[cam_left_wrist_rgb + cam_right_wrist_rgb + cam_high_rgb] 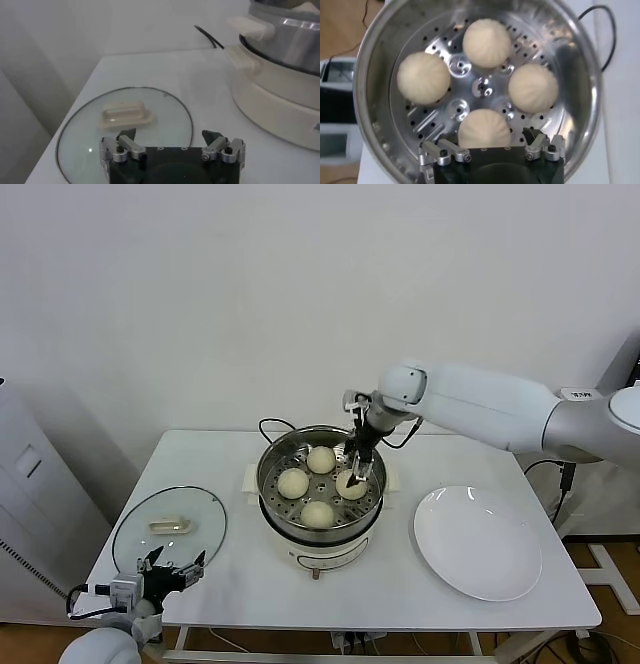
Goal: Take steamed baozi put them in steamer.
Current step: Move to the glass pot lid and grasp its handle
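The steamer [268, 476] stands mid-table on its white base. Four cream-white baozi lie on its perforated bottom: far [321, 459], left [293, 482], right [346, 487] and near [318, 514]. My right gripper [357, 467] reaches down inside the pot, just above the right baozi. In the right wrist view that baozi [484, 131] sits between the spread fingers of the right gripper [481, 137], which is open. The other three [486, 42] [423, 77] [533, 88] lie beyond it. My left gripper [172, 564] is parked open and empty at the front left.
A flat white plate [478, 542] lies to the right of the steamer. The glass lid [168, 527] with a white handle lies front left, under my left gripper [169, 135]. A black cord [270, 424] runs behind the pot.
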Robot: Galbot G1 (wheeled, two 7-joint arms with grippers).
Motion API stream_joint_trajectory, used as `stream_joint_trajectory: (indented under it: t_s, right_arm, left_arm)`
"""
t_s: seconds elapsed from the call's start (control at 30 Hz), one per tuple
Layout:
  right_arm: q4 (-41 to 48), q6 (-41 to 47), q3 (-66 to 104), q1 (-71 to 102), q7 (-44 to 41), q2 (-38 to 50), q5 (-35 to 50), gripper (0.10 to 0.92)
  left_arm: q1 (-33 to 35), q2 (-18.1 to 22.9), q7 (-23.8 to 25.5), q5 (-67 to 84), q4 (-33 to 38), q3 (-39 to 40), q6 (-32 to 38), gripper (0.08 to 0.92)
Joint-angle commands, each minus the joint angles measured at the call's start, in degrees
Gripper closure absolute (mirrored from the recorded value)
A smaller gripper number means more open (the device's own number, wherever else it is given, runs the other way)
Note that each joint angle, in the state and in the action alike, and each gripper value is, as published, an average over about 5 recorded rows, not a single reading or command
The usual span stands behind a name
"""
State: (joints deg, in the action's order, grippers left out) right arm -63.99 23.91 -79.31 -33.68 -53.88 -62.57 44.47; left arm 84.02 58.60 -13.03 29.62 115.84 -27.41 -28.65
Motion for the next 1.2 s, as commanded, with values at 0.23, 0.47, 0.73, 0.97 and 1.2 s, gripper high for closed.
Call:
stream_joint_trajectory:
  t_s: [0.23, 0.47, 0.73, 0.97, 1.2]
  right_arm:
    - [-1.86, -6.01, 36.29, 18.41, 17.41, 15.79, 11.16, 0.203]
    - [-6.46, -15.06, 58.62, 38.35, 30.76, 22.43, 9.8, 0.203]
    - [-13.88, -20.17, 84.06, 62.5, 46.28, 23.03, 1.08, 0.203]
    - [-21.42, -19.26, 105.0, 84.76, 46.76, 14.39, -10.74, 0.203]
    - [-26.71, -19.97, 117.32, 98.24, 43.34, 3.65, -17.39, 0.203]
  left_arm:
    - [-1.15, 0.81, -0.47, 0.61, 0.11, -1.15, -0.32, 0.177]
    - [-3.78, 1.86, -0.99, 0.76, -0.14, -1.32, -0.74, 0.177]
    - [-3.77, 3.74, -0.35, -1.63, 0.11, -1.63, 0.0, 0.177]
    - [-3.06, 3.49, 2.45, -6.64, -0.17, -2.48, 1.58, 0.177]
    - [0.43, 3.79, 6.52, -21.44, -0.49, -4.64, 6.06, 0.177]
